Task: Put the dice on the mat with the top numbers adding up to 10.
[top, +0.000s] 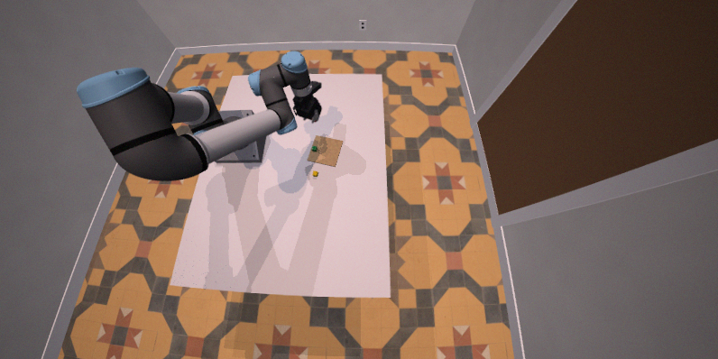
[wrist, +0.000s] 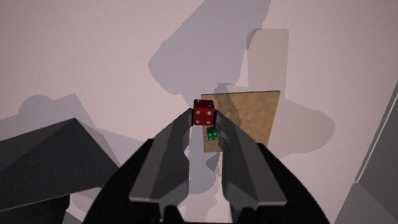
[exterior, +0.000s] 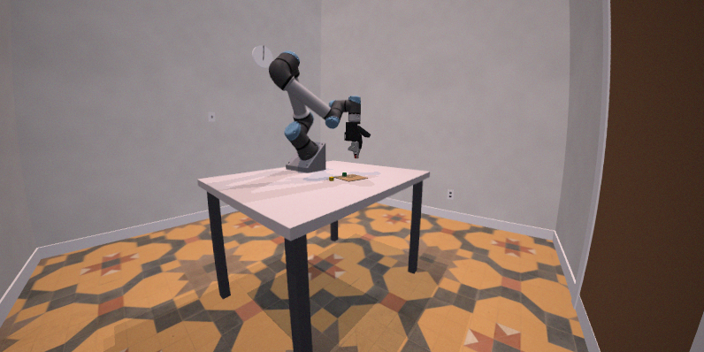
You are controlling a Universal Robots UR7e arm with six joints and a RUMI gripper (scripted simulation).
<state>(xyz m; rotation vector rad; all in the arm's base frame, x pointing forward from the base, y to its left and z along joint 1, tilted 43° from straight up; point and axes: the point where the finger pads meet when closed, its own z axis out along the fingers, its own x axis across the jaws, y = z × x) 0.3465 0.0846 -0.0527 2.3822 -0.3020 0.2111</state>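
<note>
My gripper (wrist: 202,110) (exterior: 355,154) (top: 314,116) is shut on a red die (wrist: 203,112) (exterior: 355,156) and holds it well above the table. The die's face toward the wrist camera shows four pips. A brown mat (top: 329,152) (exterior: 355,178) (wrist: 255,115) lies on the white table (top: 280,235) (exterior: 295,202) below and a little ahead of the gripper. A green die (top: 314,148) (exterior: 344,172) (wrist: 212,134) sits on the mat's corner near the arm. A yellow die (top: 315,173) (exterior: 331,179) lies on the bare table just off the mat.
The arm's base (top: 241,138) (exterior: 308,159) is bolted to the table at the far side from the mat. The arm's shadows fall across the table top. Patterned floor lies around the table.
</note>
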